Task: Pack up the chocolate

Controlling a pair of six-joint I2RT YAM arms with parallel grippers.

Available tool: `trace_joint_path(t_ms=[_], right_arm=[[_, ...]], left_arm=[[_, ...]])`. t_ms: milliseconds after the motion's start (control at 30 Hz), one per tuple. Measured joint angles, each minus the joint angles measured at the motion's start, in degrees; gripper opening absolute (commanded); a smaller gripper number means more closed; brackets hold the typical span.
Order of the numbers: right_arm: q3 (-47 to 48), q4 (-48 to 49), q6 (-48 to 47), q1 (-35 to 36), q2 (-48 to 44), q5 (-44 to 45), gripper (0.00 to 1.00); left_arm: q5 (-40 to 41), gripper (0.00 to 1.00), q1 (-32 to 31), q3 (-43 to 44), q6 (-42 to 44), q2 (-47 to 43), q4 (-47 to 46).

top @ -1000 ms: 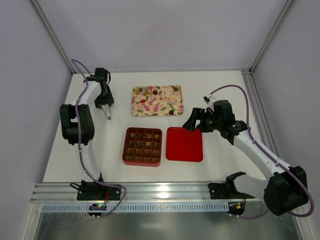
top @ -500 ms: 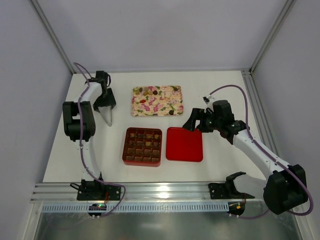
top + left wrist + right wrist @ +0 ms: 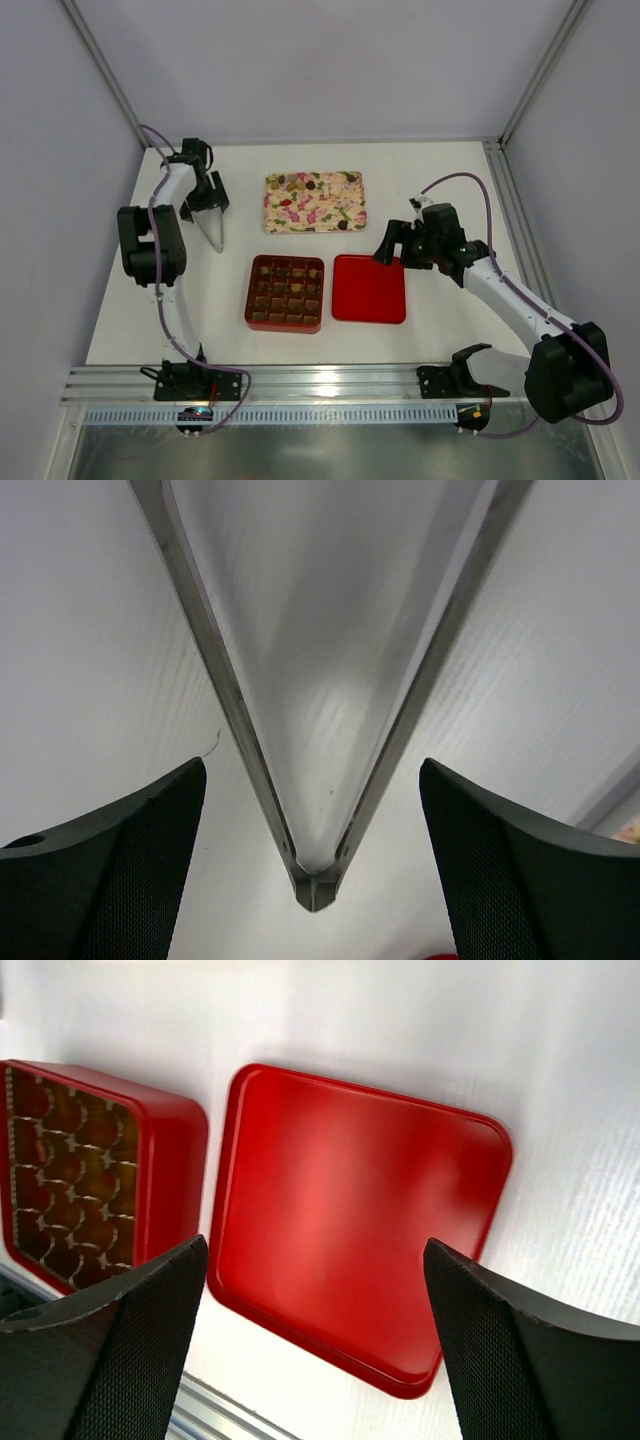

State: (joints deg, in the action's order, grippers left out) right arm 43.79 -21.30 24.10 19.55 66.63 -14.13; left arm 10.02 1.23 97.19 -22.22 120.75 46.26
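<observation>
The chocolate (image 3: 285,291) fills the grid cells of the square red box (image 3: 251,300) at the table's middle; it also shows in the right wrist view (image 3: 70,1175). A few brown pieces (image 3: 297,183) lie on the floral tray (image 3: 352,200) behind the box. The flat red lid (image 3: 369,289) lies right of the box and shows in the right wrist view (image 3: 360,1220). My right gripper (image 3: 388,243) is open and empty above the lid's far right corner. My left gripper (image 3: 213,228) is open and empty, left of the tray, and its camera shows metal tongs on the table.
A metal rail (image 3: 300,385) runs along the near table edge. Enclosure posts and walls stand at the sides and back; metal tongs fill the left wrist view. Bare white table lies left of the box.
My left wrist has shifted slightly back and left, with its fingers still pointing down. My right gripper has moved a little to the right above the lid. Box, lid and tray have not moved.
</observation>
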Motion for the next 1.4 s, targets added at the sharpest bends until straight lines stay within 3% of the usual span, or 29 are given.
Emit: trace_joint_path(t_ms=[333,500,667,833,1067,1300,1333,1400], right_arm=[[-4.3,-4.0,3.5,-0.3,3.3,8.1,0.7],[-6.2,-5.6,6.4,-0.3,5.2,11.8,0.64],[-6.4,-6.4,8.1,-0.3,5.6,15.0,0.58],[-6.4,-6.4,9.3,-0.3,7.7,17.0,0.51],[-5.9,-5.0,10.9,1.3,11.2,18.1,0.41],[-3.9,-2.3,12.0,3.5,14.9,19.1,0.15],[-3.9,-2.0,12.0,3.5,15.1,19.1,0.07],[-3.9,-1.6,11.8,3.5,15.2,19.1,0.04]], left_arm=[[-5.4,0.85,-5.3,-0.2,-0.5,-19.1,0.5],[-12.1,0.85,-13.6,-7.1,-3.2,-31.5,-1.5],[-17.6,0.85,-23.9,-13.2,-6.3,-38.3,-2.9],[-21.3,0.85,-32.0,-18.3,-9.1,-42.7,-4.0],[-23.1,0.85,-37.4,-21.7,-10.4,-45.5,-4.9],[-24.0,0.84,-40.1,-26.1,-10.8,-45.8,-7.4],[-24.3,0.84,-40.2,-26.9,-10.8,-45.8,-7.9],[-24.9,0.85,-40.5,-27.9,-11.0,-45.6,-8.5]])
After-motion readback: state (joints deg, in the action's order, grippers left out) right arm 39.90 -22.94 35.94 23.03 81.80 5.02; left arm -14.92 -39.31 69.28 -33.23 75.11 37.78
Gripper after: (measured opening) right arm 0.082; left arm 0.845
